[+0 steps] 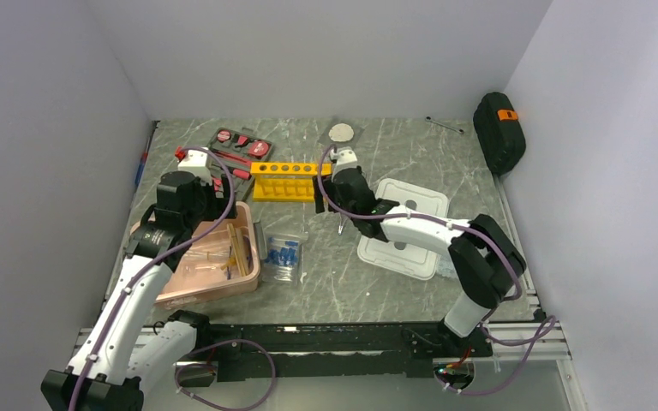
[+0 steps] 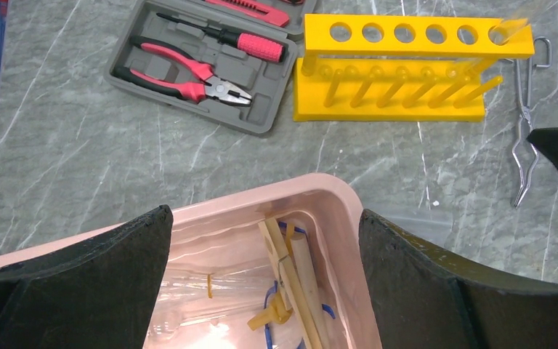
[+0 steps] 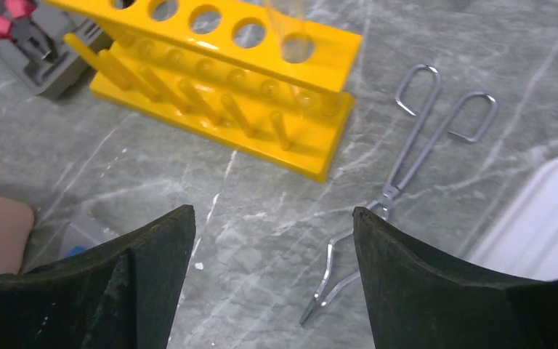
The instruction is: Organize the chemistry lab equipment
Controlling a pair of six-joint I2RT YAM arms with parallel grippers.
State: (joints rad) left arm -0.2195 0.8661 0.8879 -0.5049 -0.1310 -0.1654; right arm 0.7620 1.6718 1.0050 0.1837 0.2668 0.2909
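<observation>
From above, the yellow plastic six-hole test-tube rack [image 1: 284, 180] stands toward the back of the grey marbled table [image 1: 445, 154], just beside the open grey case of red-and-black hand tools [image 1: 238, 151]. Nearer my bases, a pink plastic tray [image 1: 210, 294] holds the tan wooden clamps [image 1: 238, 244]. The clear bag of small blue-capped tubes [image 1: 283, 255] lies just right of it.

In my left wrist view, my left gripper [image 2: 263, 214] hangs over the tray's far corner, fingers spread wide with nothing between them. The clamps lie below, on something clear with blue edging that I cannot identify.

In my right wrist view, my right gripper [image 3: 272, 212] is likewise spread and empty above the table, facing the rack. A clear tube [image 3: 285, 25] stands in the rack's end hole, and thin metal tongs [image 3: 387, 195] lie near that end, apart from it.
</observation>
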